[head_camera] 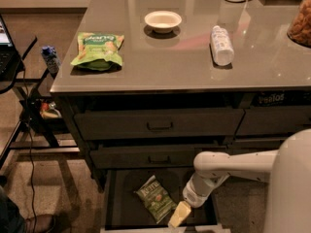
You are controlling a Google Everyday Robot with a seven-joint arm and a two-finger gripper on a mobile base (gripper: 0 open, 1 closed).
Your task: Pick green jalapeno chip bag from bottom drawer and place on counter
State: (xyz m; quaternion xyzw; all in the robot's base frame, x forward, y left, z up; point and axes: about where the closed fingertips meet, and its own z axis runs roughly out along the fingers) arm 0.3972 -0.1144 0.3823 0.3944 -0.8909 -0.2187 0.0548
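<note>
The green jalapeno chip bag (154,198) lay flat in the open bottom drawer (121,200), near its middle. The gripper (179,213) hung low in the drawer at the bag's 4 o'clock, just beside it; whether it was open or closed could not be told. The counter (170,64) above held a bowl (163,20) toward 12 o'clock.

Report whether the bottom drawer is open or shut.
Open: bottom drawer pulled out, green jalapeno chip bag lying inside, gripper beside it.
</note>
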